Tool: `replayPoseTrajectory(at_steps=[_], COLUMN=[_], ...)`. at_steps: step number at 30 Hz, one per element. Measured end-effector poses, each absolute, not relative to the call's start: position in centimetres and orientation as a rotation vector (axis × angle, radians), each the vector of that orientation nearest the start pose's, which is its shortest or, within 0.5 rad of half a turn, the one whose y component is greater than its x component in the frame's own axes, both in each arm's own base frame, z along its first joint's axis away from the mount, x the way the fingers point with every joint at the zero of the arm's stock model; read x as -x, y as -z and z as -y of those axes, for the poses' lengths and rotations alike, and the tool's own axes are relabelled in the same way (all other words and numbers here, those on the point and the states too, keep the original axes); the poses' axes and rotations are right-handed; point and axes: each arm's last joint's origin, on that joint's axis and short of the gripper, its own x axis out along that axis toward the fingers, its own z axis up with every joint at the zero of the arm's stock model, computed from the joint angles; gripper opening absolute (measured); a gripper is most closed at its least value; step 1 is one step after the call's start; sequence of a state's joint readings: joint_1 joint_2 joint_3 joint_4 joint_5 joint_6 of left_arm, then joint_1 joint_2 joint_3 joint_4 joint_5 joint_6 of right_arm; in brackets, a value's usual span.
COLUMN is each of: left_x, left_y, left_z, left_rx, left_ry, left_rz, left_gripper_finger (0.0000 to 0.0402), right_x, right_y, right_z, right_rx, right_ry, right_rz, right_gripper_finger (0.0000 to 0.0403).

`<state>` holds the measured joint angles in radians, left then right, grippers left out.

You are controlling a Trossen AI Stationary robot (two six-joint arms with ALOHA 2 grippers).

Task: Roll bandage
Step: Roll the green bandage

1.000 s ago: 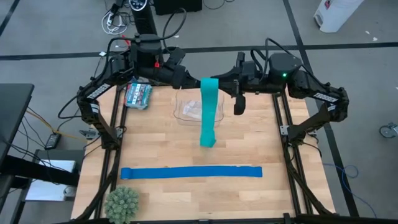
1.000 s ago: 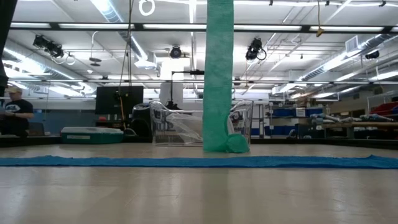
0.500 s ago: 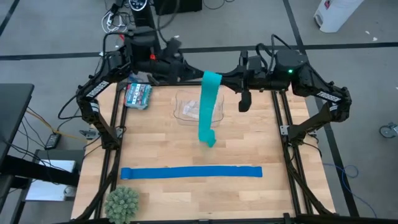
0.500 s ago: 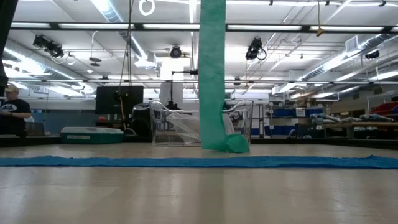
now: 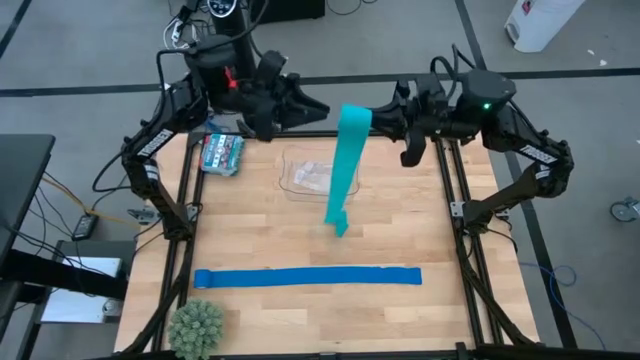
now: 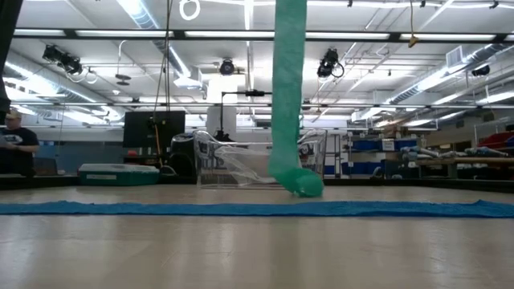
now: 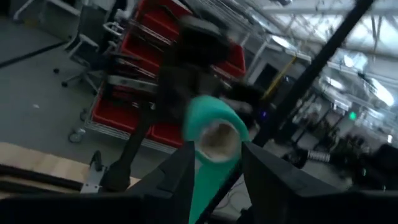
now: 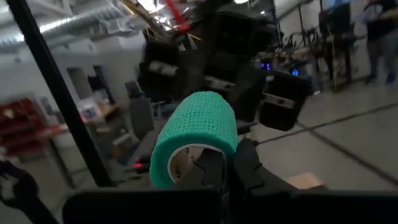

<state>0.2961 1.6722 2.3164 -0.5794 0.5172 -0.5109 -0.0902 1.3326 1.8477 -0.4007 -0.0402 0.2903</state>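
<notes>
The bandage (image 5: 345, 165) is a teal strip hanging from a small roll (image 8: 196, 127) high over the table's far middle. Its curled lower end (image 6: 299, 183) sits at table height; whether it touches the wood I cannot tell. My right gripper (image 5: 385, 118) is shut on the roll, reaching in from the right. My left gripper (image 5: 312, 108) stands open just left of the roll; in its wrist view the roll's hollow end (image 7: 217, 135) shows beyond its spread fingers (image 7: 180, 174), apart from them. My right gripper holds the roll by the rim of its open end (image 8: 202, 152), pinched at the fingers' free ends. The fingers come level from the table's right. Whether one finger is inside the core, I cannot tell. The roll is lifted clear and the strip hangs slack below it.
A royal-blue strip (image 5: 307, 277) lies flat across the table's near half. A clear plastic container (image 5: 310, 180) stands behind the hanging bandage. A patterned box (image 5: 222, 152) is at the far left, a green spiky ball (image 5: 196, 326) at the near left corner. A person (image 6: 14, 144) stands beyond the table.
My left gripper has opened, let go of the roll and risen a little. My right gripper has shut on the roll and carried it toward the right and far edge. The strip's lower end has swung along and curled.
</notes>
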Motion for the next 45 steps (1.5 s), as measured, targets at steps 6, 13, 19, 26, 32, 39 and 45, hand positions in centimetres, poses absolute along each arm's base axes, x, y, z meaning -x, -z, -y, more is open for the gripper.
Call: replayPoseTrajectory(at_steps=[6,13,19,26,32,39,45], left_x=[-29.3,-28.2,-26.3,-25.8,-26.4,-26.3,-26.3], left_y=[-56.2,-56.8,-57.6,-57.2,-56.6,-56.6,-56.6], left_z=[-6.9,-6.0,-4.3,-2.6,-2.5,-3.1,-3.1], left_rx=[0.396,0.345,0.242,0.147,0.065,-0.089,-0.169], left_ry=[0.172,0.150,0.069,-0.002,-0.091,-0.207,-0.215], left_rz=[-0.026,-0.004,0.016,-0.050,-0.084,-0.096,-0.109], left_gripper_finger=[0.0127,0.0126,0.0126,0.0126,0.0126,0.0126,0.0126], right_x=[-23.6,-23.5,-22.5,-21.4,-22.9,-25.8,-27.2], right_y=[-54.3,-54.2,-55.9,-57.8,-57.7,-56.5,-55.6], right_z=[2.8,3.4,3.3,3.4,3.8,4.8,5.8], right_rx=[-0.464,-0.583,-0.538,-0.566,-0.622,-0.732,-0.802], right_ry=[-0.022,-0.070,-0.078,-0.006,-0.006,-0.129,-0.173], right_rz=[0.101,0.077,0.129,0.112,0.027,-0.063,-0.114], right_gripper_finger=[0.0000,0.0000,0.0000,0.0000,0.0000,0.0000,0.0000])
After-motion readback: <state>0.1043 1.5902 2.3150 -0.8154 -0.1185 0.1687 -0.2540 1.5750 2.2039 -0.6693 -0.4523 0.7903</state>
